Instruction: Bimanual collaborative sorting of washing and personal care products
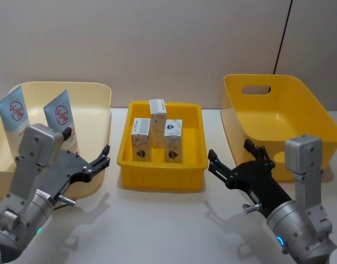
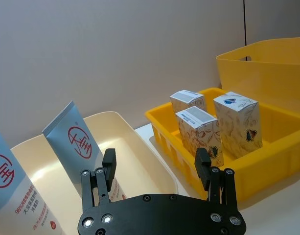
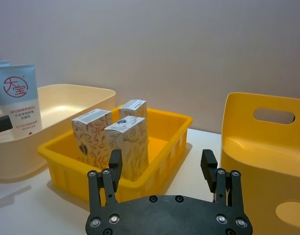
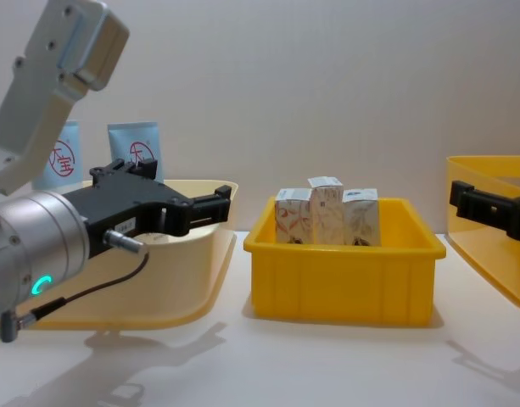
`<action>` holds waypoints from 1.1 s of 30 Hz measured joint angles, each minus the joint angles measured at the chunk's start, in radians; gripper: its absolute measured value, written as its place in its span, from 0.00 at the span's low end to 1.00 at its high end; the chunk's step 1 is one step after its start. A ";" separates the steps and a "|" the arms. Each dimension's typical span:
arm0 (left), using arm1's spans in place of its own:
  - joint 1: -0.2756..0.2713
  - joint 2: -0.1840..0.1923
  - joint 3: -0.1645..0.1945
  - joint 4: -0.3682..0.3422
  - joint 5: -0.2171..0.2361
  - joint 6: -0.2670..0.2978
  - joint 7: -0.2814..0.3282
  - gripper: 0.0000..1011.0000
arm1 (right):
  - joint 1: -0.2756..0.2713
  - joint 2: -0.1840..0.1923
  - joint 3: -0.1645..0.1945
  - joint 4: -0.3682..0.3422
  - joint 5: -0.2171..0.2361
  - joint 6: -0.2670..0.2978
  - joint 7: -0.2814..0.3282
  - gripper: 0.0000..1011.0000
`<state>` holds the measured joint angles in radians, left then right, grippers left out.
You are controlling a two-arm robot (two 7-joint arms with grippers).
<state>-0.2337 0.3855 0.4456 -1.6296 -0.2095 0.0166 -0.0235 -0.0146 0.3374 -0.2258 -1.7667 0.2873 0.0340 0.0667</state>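
Two pale-blue tubes (image 1: 13,113) (image 1: 61,114) with red logos lean upright in the cream tray (image 1: 99,96) at the left. Three white cartons (image 1: 141,139) (image 1: 158,122) (image 1: 173,140) stand in the small yellow bin (image 1: 160,177) at the centre. My left gripper (image 1: 105,155) hovers open over the tray's near right corner, pointing toward the small bin, with nothing between its fingers (image 2: 108,164). My right gripper (image 1: 228,154) is open and empty between the small bin and the large yellow bin (image 1: 322,110); its fingers (image 3: 208,164) face the cartons (image 3: 125,142).
The large yellow bin with a handle slot (image 1: 254,88) stands empty at the right. The wall runs close behind all three containers. Bare white tabletop (image 1: 163,225) lies in front of the bins, between my two arms.
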 joint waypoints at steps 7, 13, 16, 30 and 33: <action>0.013 0.009 -0.024 -0.013 -0.027 0.010 -0.017 0.99 | 0.000 0.000 0.000 0.000 0.000 0.000 0.000 0.99; 0.032 0.012 -0.055 -0.030 -0.057 0.022 -0.023 0.99 | 0.000 0.000 0.000 0.000 0.000 0.000 0.000 0.99; 0.043 0.011 -0.075 -0.039 -0.078 0.031 -0.023 0.99 | 0.000 0.000 0.000 0.000 0.000 0.000 0.000 0.99; 0.067 -0.010 -0.162 -0.049 -0.171 0.089 -0.015 0.99 | 0.000 0.000 0.000 0.000 0.000 0.000 0.000 0.99; 0.063 -0.015 -0.171 -0.042 -0.184 0.100 -0.016 0.99 | 0.000 0.000 0.000 0.000 0.000 0.000 0.000 0.99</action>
<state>-0.1704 0.3705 0.2748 -1.6718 -0.3936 0.1162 -0.0396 -0.0146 0.3374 -0.2258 -1.7667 0.2874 0.0341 0.0668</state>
